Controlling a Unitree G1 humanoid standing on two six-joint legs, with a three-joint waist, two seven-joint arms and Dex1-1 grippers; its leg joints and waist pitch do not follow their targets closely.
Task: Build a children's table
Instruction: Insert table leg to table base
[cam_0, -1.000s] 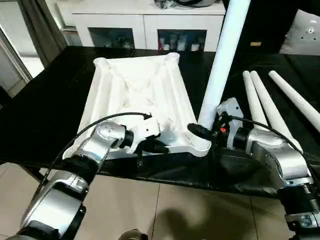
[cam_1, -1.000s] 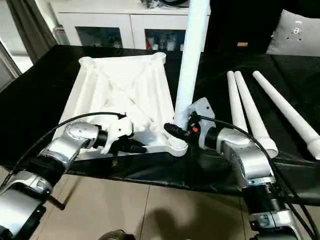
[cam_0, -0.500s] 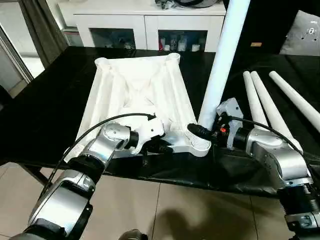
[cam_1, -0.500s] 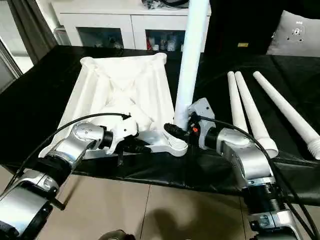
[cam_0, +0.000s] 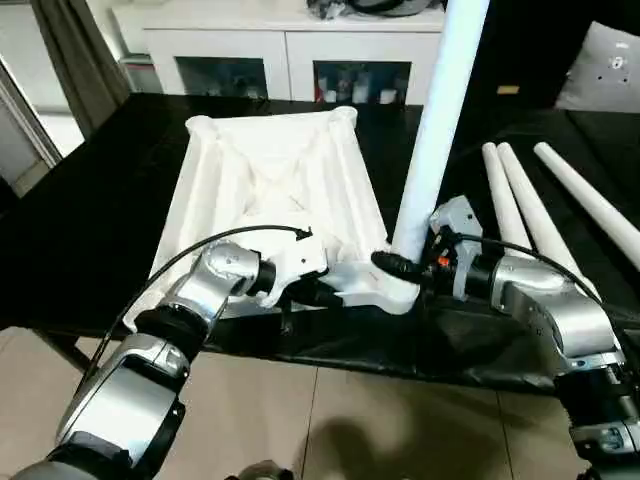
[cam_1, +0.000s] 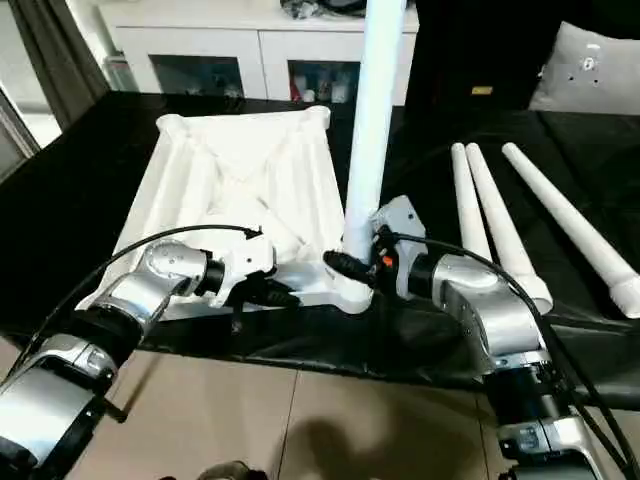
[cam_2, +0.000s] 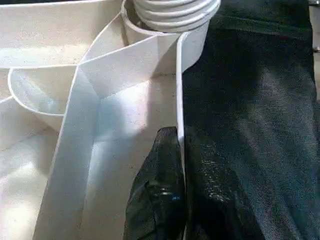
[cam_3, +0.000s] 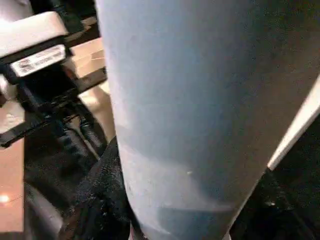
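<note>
Left eye view: leg upright in tabletop corner socket, right jaws around it; left jaws pinch rim.

Head cameras look down on the tabletop; wrist cameras sit close

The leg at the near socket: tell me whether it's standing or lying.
Standing. The leg rises almost upright from the tabletop's near corner socket, with the right gripper around its base.

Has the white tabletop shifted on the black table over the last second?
No. The tabletop has its far corners just where they were below the cabinet doors.
</note>
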